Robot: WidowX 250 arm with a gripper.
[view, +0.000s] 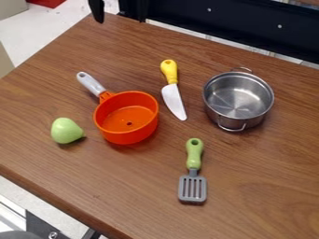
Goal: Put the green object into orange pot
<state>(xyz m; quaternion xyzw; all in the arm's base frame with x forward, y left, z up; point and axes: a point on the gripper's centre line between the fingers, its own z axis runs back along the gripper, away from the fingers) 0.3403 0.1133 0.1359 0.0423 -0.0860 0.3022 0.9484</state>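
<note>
In the camera view, the green pear [66, 131] is pale, smooth and plump, with its narrower end and small dark tip turned toward the orange pot [126, 133]. It lies on the left part of the tabletop [255, 172], between the left and lower-left edges, apart from the pot. A band of wood runs between the pear and the lower-left edge, and a narrower gap parts it from the pot's wall. The pot stands upright with its mouth open upward; its grey handle [92, 84] points toward the upper-left corner. Between it and the steel pot [238, 101] lies the knife [172, 91], handle toward the back edge. The spatula [193, 172] lies nearer the viewer, in front of the gap between the pots. The gripper [120, 9] hangs at the upper-left corner, its fingers spread.
</note>
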